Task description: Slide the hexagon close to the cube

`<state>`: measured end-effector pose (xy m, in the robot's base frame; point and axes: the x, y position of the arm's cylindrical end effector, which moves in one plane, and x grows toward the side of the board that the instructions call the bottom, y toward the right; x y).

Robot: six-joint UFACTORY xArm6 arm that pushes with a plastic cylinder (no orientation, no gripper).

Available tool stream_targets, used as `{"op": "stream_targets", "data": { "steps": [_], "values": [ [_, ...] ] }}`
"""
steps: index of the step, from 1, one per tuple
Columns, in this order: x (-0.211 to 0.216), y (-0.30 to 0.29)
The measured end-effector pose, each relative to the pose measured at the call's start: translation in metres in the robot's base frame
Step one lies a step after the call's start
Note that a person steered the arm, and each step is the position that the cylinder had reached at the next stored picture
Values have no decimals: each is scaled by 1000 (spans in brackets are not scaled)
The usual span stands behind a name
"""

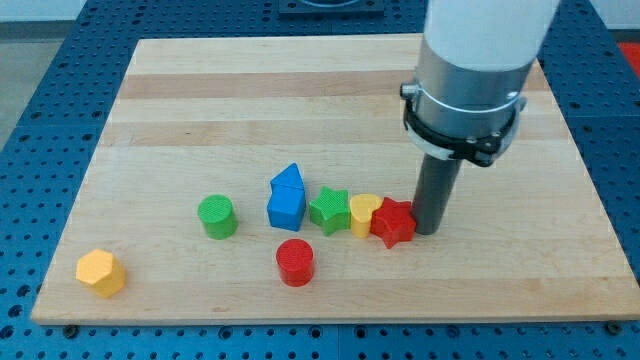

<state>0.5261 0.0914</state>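
The yellow hexagon (101,272) lies near the board's bottom-left corner. The blue cube (286,208) stands mid-board, with a second blue block (288,180) touching its top side. My tip (427,231) rests on the board just right of the red star (394,222), touching or nearly touching it. The tip is far to the right of the hexagon and right of the cube.
A green star (328,210), a yellow heart (363,213) and the red star form a row right of the cube. A green cylinder (216,216) stands left of the cube, a red cylinder (295,262) below it. The wooden board (300,90) sits on a blue perforated table.
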Motion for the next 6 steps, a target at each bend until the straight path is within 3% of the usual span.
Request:
{"op": "stream_targets", "data": {
  "steps": [3,4,5,6],
  "values": [
    [-7,-42],
    [-29,6],
    [-67,18],
    [-69,18]
  ]
}}
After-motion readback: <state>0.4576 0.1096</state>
